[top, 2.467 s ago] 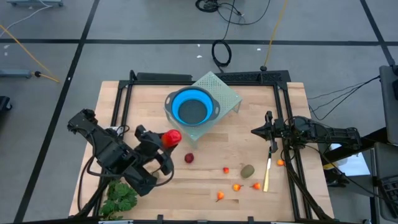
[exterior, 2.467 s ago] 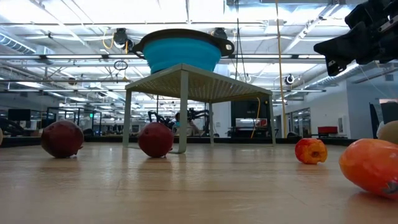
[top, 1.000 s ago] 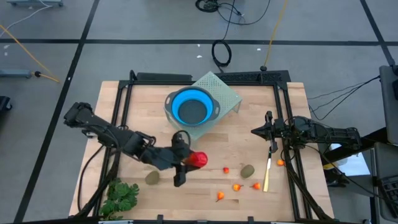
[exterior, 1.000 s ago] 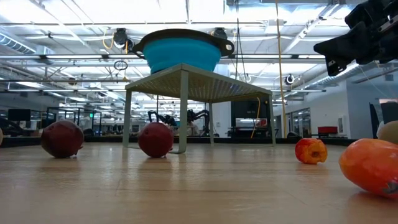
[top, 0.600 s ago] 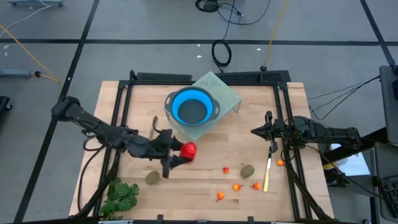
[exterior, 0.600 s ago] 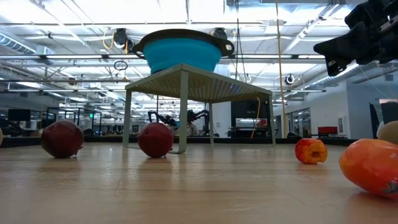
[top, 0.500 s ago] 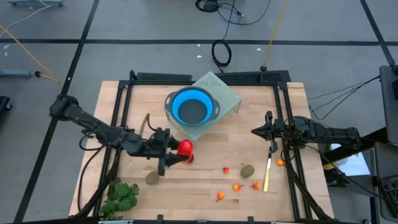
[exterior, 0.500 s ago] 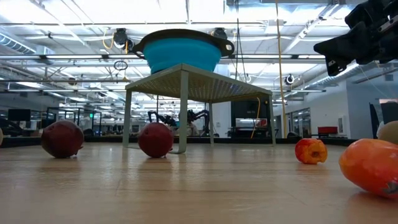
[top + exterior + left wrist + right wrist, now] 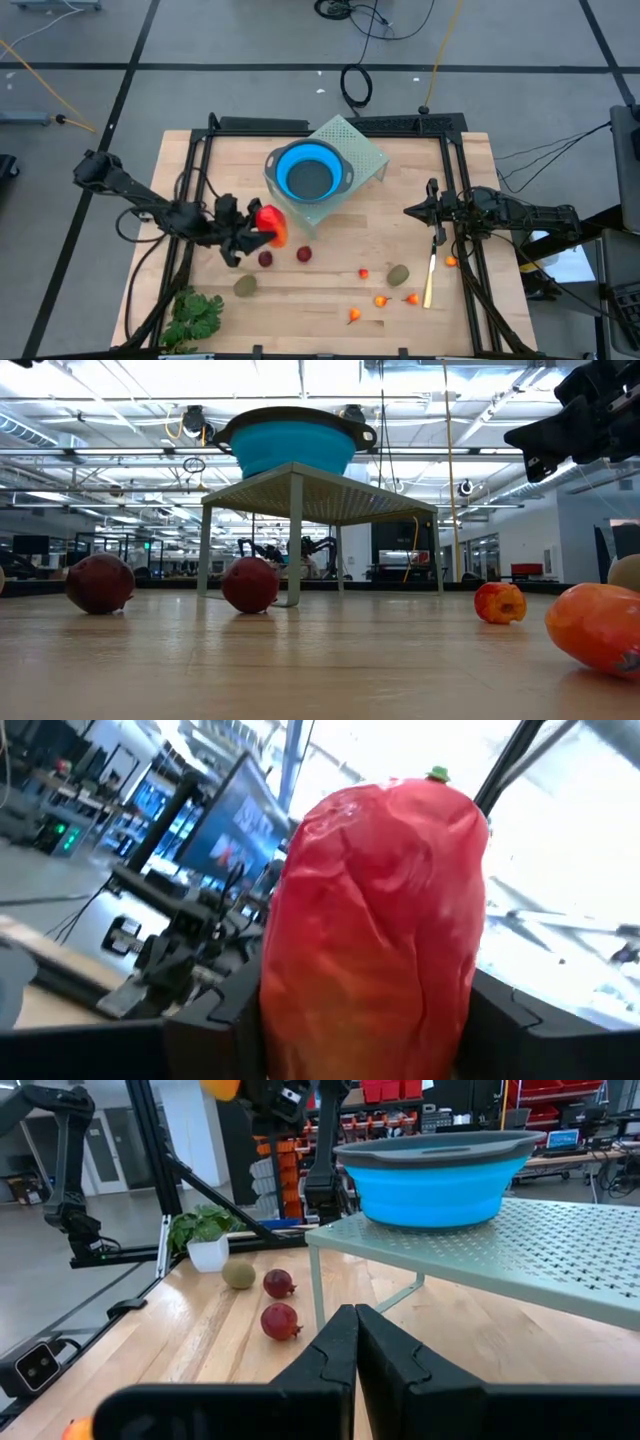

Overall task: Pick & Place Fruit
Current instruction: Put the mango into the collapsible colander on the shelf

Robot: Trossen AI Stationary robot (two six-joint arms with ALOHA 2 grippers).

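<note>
My left gripper (image 9: 260, 233) hangs over the table's left half, just left of the blue bowl (image 9: 310, 175), shut on the longer red-orange fruit (image 9: 269, 224). That fruit fills the left wrist view (image 9: 375, 920). Two dark-red balls (image 9: 265, 259) (image 9: 303, 254) rest on the wood below it. One olive-brown oval (image 9: 245, 285) lies near the left, another (image 9: 398, 273) at the right. Tiny orange-red pieces (image 9: 381, 300) are scattered near the front. My right gripper (image 9: 428, 212) waits shut at the right side, above the table. My left gripper pinches the red-orange fruit by the two sides of its lower part (image 9: 290, 1010) between its two fingers (image 9: 215, 1025). The fingers come from the table's left, slanting upward. The fruit stands up beyond them, its green stem tip (image 9: 437, 774) on top, lifted clear of the table.
The bowl sits on a pale green perforated stand (image 9: 362, 150) at the far middle. A leafy green bunch (image 9: 195, 315) lies at the near left corner. A thin yellow stick (image 9: 429, 280) lies at the right. Black frame rails (image 9: 195, 190) run along the table's sides.
My left gripper has carried the red-orange fruit from the table's near middle toward the left and far edges. It has ended beside the bowl and tipped its fingers upward. The arm no longer covers the two dark-red balls.
</note>
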